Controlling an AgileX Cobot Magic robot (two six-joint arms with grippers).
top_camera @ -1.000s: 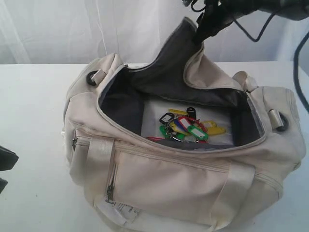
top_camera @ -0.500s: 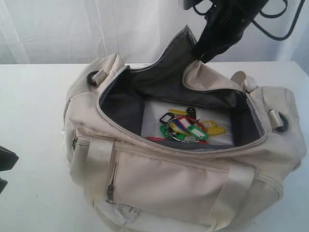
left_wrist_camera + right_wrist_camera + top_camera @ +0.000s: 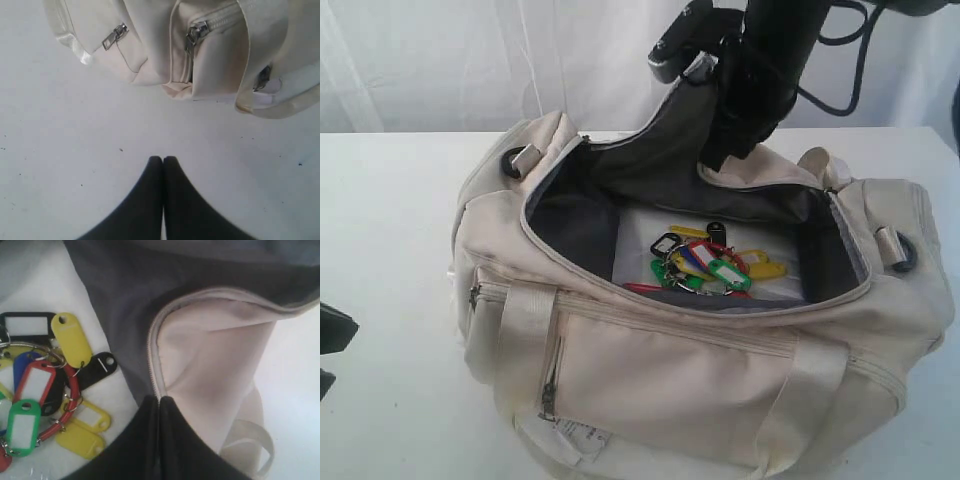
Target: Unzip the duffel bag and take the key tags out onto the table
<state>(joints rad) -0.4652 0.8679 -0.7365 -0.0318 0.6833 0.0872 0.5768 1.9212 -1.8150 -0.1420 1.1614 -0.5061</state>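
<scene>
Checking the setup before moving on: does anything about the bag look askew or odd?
The top flap of the duffel bag stands upright, grey lining showing, though the right pincer isn't holding it. The key tags lie bunched inside; nothing spilled.

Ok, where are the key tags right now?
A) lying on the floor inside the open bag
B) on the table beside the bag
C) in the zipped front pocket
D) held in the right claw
A: the key tags lie in a bunch on the pale bottom inside the duffel bag, whose top is unzipped and gaping.
</scene>
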